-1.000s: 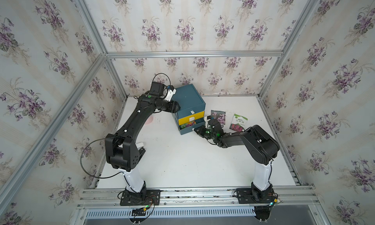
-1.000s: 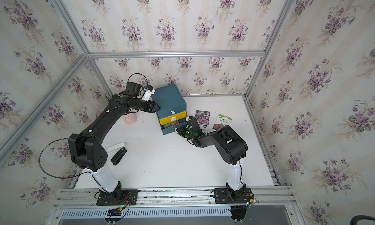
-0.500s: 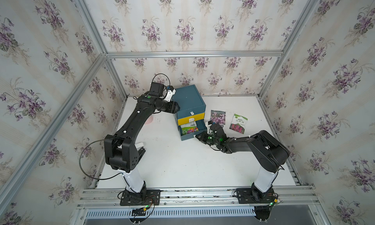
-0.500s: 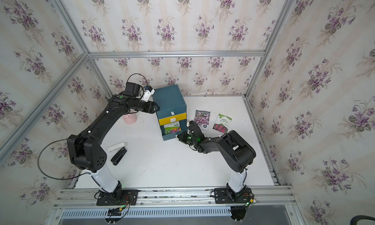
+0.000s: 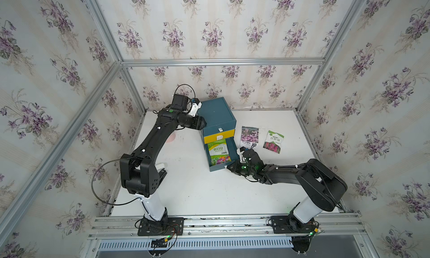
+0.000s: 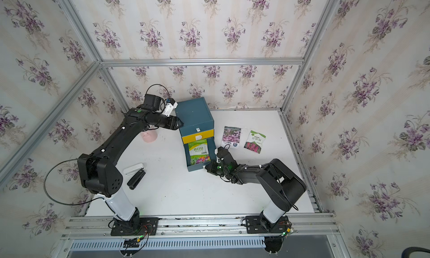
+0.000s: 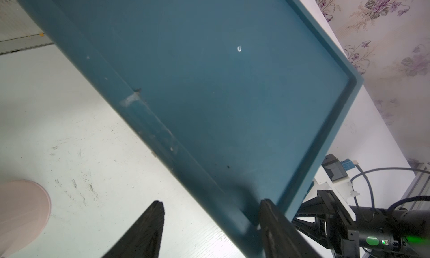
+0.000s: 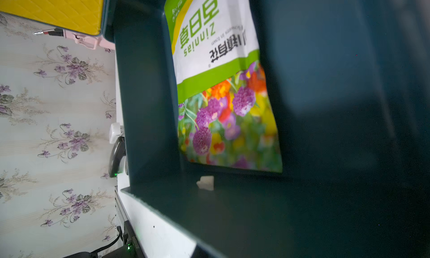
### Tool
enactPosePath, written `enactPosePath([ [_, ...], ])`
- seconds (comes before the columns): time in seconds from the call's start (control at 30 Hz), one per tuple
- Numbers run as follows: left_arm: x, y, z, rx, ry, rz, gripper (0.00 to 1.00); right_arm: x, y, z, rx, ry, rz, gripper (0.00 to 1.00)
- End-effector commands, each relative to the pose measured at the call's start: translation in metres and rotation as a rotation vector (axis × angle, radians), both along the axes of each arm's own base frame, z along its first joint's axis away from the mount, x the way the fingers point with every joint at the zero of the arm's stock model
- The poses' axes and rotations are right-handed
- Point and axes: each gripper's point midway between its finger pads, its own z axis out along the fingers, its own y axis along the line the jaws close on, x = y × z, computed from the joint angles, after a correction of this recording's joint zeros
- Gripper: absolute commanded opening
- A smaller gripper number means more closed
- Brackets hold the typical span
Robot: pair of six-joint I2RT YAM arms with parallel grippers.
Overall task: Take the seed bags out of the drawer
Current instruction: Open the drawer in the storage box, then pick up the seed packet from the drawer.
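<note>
A: Where is the big packet?

B: At the centre of both top views. The green-yellow seed bag (image 5: pixel 218 154) lies in the pulled-out bottom drawer (image 5: pixel 211 169) of the blue cabinet (image 5: pixel 216 112). It is glossy, with a white panel lettered "Zinnias" in green, a lime band under that, then a photo of purple, orange and yellow blooms toward the drawer's front.

A: And the other two?

B: They lie flat on the white surface (image 5: pixel 209 198), just right of the cabinet, side by side but apart. The pink-purple bag (image 5: pixel 249 136) has a white band along its lower edge. Right of it, the white-green bag (image 5: pixel 274 141) shows magenta blooms and sits slightly tilted.

A: The fingers?

B: The left fingers (image 7: pixel 151 222) straddle the cabinet's top rim near a corner, open wide. The right fingers (image 5: pixel 231 168) are closed at the handle in the middle of the drawer's front. I can't tell whether they pinch anything.
</note>
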Motion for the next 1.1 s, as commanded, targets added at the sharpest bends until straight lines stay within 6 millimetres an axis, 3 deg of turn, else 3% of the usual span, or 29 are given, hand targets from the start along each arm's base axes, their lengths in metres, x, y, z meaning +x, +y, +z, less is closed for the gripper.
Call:
enactPosePath([
  [0.0, -0.018, 0.013, -0.026, 0.08, 0.118, 0.017, 0.68, -0.009, -0.008, -0.008, -0.035, 0.033, -0.008, 0.0],
  [0.8, -0.019, 0.013, -0.026, 0.083, 0.114, 0.013, 0.68, -0.02, -0.017, -0.007, -0.087, 0.052, 0.002, 0.0],
  [0.93, -0.019, 0.013, -0.027, 0.082, 0.115, 0.013, 0.68, -0.02, -0.018, -0.001, -0.098, 0.039, 0.006, 0.27],
  [1.07, -0.019, 0.012, -0.026, 0.082, 0.112, 0.013, 0.68, -0.019, -0.023, 0.011, -0.123, 0.016, -0.001, 0.43],
])
